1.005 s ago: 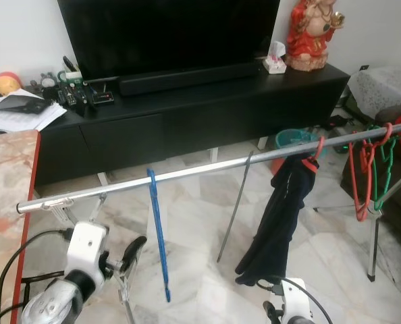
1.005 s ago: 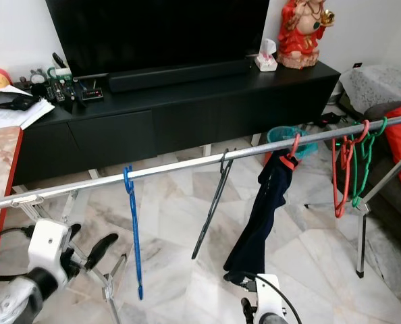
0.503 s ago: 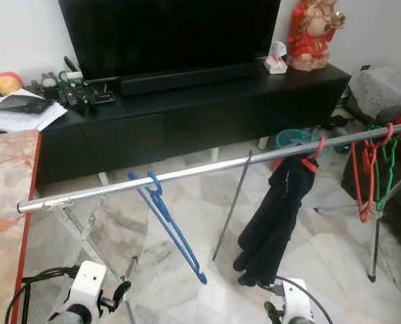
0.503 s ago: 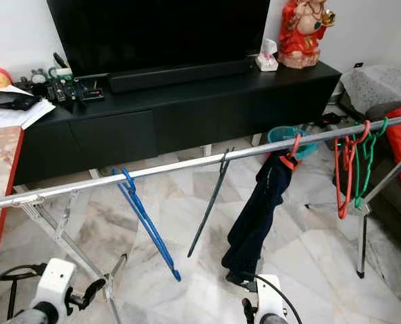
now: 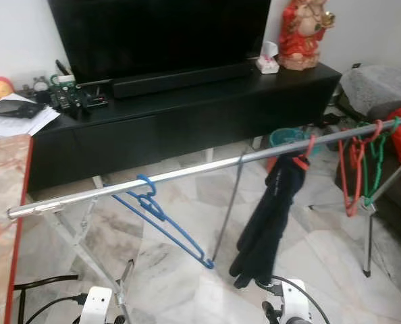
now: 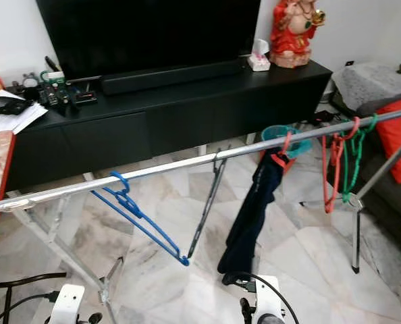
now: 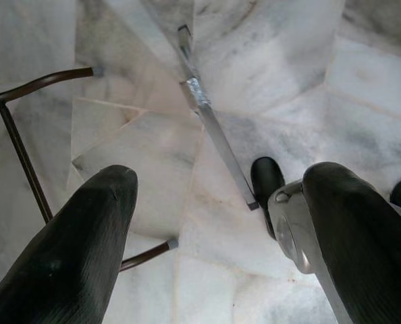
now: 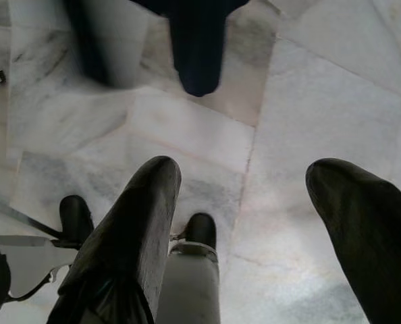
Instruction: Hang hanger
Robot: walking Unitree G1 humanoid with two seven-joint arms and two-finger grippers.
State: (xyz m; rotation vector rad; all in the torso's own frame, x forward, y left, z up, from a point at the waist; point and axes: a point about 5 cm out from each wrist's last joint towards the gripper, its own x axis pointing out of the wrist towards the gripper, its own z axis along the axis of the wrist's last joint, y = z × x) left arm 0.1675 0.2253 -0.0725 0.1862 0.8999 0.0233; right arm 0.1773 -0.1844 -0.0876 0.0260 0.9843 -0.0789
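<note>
Blue hanger (image 5: 161,219) hooked on metal rail (image 5: 187,172), tilted, lower end near dark grey hanger (image 5: 229,206). We judge hanging done. Our left tool (image 7: 214,236) low over marble floor (image 7: 268,61), fingers spread, empty; right tool (image 8: 244,223) likewise spread, empty. Risk: tilted hanger may swing, slide along sloping rail, knock neighbour. Navy garment (image 5: 268,223) beyond. Rack legs partly cut off; hook seating hard to judge.

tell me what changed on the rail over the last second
The blue hanger, hanging edge-on and straight down a second ago, has turned and swung out at a slant, hook on the rail. The left end effector, raised beside it then, has dropped low, open and empty. The right end effector stays low and open. The dark garment and red and green hangers are unchanged.
</note>
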